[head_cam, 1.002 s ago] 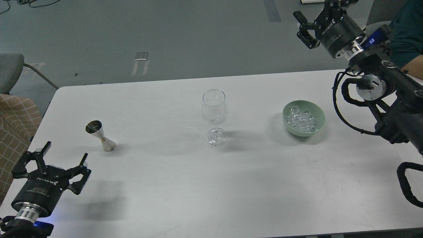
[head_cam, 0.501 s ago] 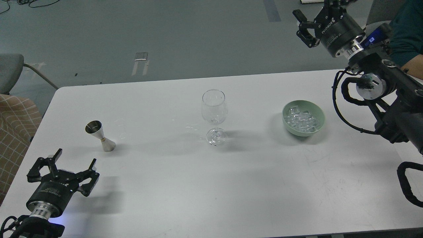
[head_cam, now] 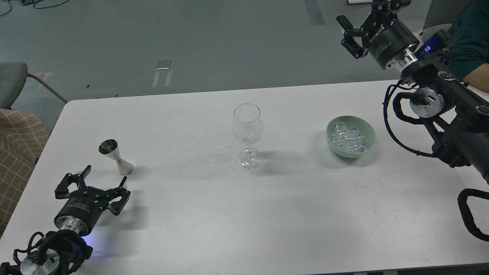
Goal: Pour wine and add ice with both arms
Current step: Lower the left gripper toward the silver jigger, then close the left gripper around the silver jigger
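An empty clear wine glass (head_cam: 248,131) stands upright at the middle of the white table (head_cam: 229,214). A pale green bowl (head_cam: 351,136) to its right holds several small clear ice cubes (head_cam: 349,138). A steel jigger (head_cam: 115,157) stands at the left. My left gripper (head_cam: 95,182) is open and empty, low over the table just below the jigger. My right gripper (head_cam: 361,21) is open and empty, raised high beyond the table's far right edge, well above and behind the bowl.
A person's arm in a teal sleeve (head_cam: 470,38) is at the top right behind my right arm. A grey chair (head_cam: 13,82) and a checked cloth (head_cam: 19,149) are at the left edge. The floor lies beyond the table's far edge.
My left gripper has moved forward and right, closer to the jigger. My right gripper has not moved. Glass, bowl and jigger have not moved.
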